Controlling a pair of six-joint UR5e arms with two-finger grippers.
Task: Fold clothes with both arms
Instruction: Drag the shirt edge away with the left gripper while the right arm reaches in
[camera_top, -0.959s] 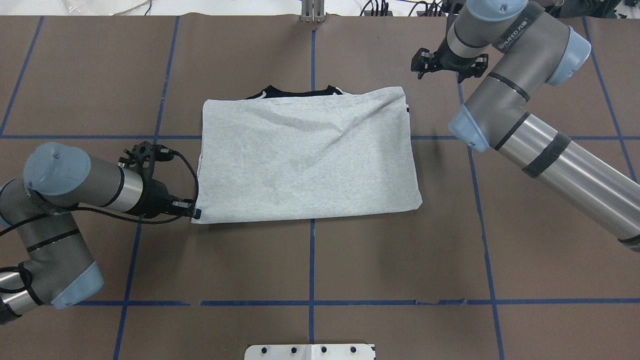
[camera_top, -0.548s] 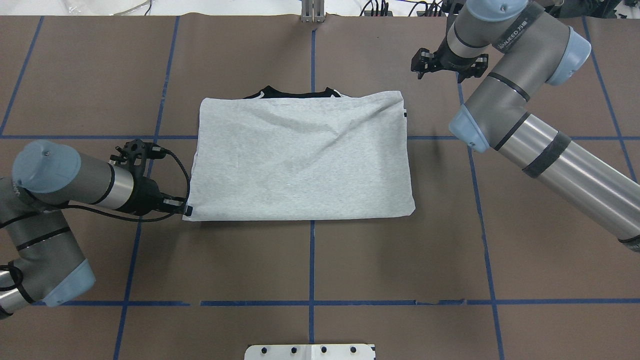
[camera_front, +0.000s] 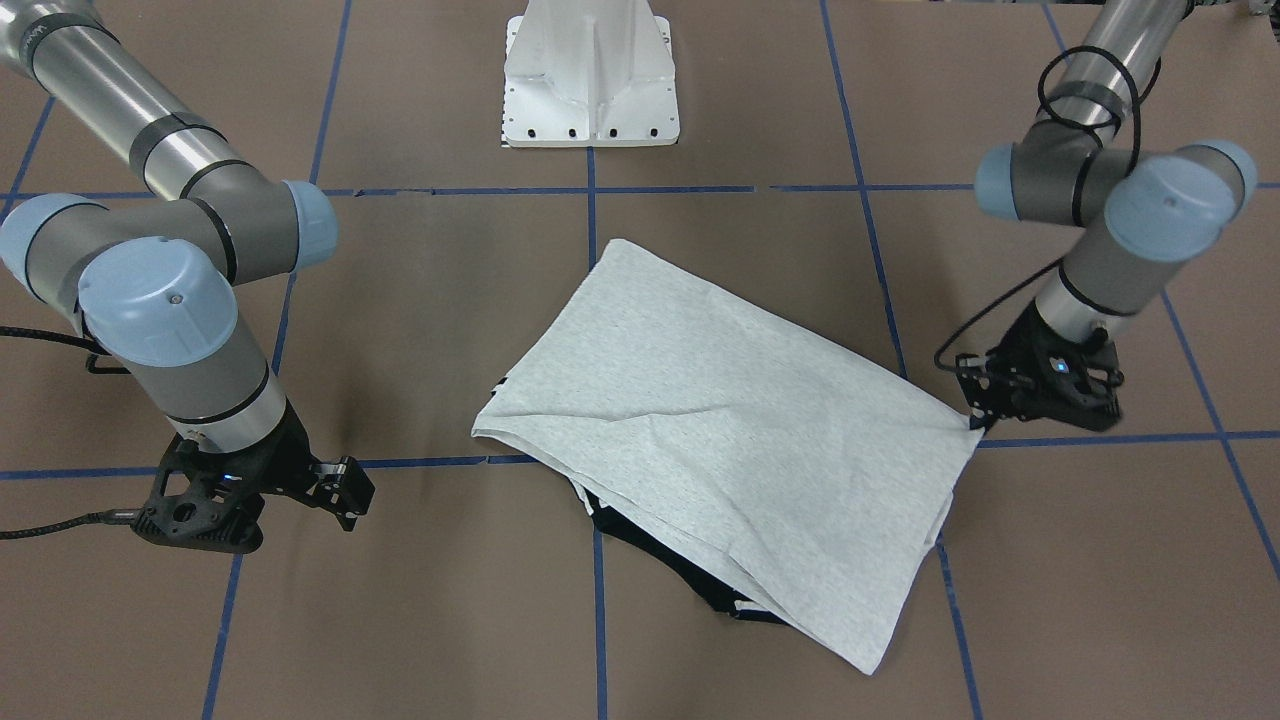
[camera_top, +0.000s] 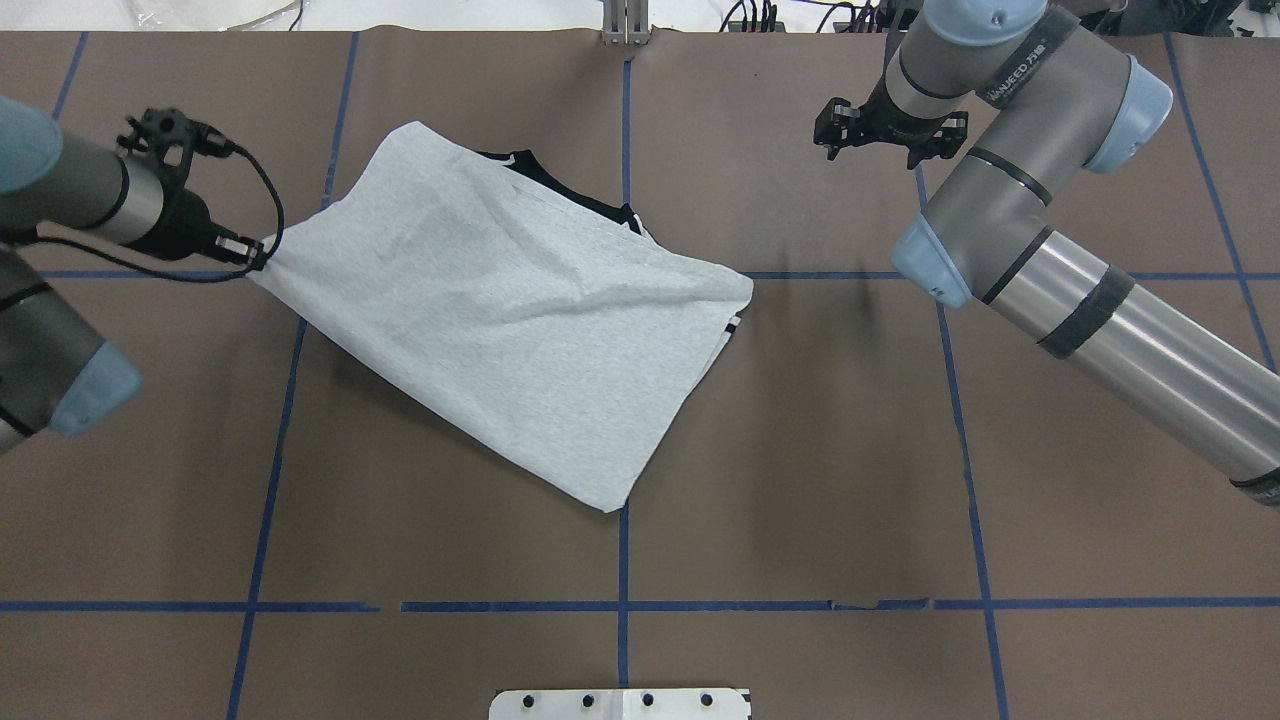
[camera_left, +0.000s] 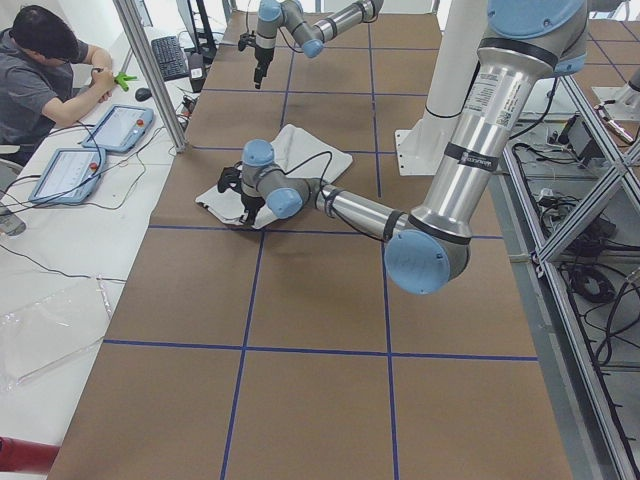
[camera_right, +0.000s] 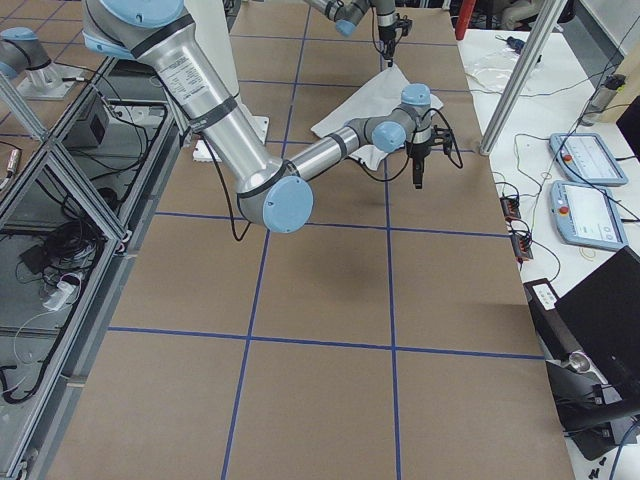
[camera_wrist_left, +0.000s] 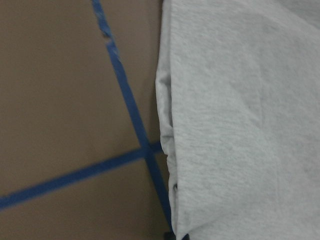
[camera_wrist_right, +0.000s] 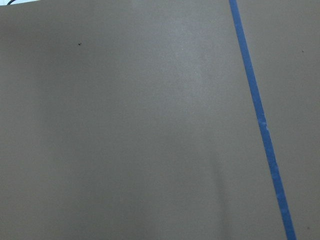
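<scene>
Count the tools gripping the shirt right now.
1. The left tool pinches a corner of the shirt; the right tool hangs well apart from it, touching no cloth.

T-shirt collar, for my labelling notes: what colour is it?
The collar is black, clearest in the exterior front-facing view.

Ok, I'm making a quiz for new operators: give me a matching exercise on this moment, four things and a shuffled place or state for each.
1. left arm's black end effector
2. right arm's black end effector
3. light heather-grey T-shirt with black collar
4. white metal pedestal base

A. lies askew on the brown table
B. near the table's edge
C. shut on a shirt corner
D. over bare table, clear of the shirt

Pairs: 1-C, 2-D, 3-A, 4-B
</scene>
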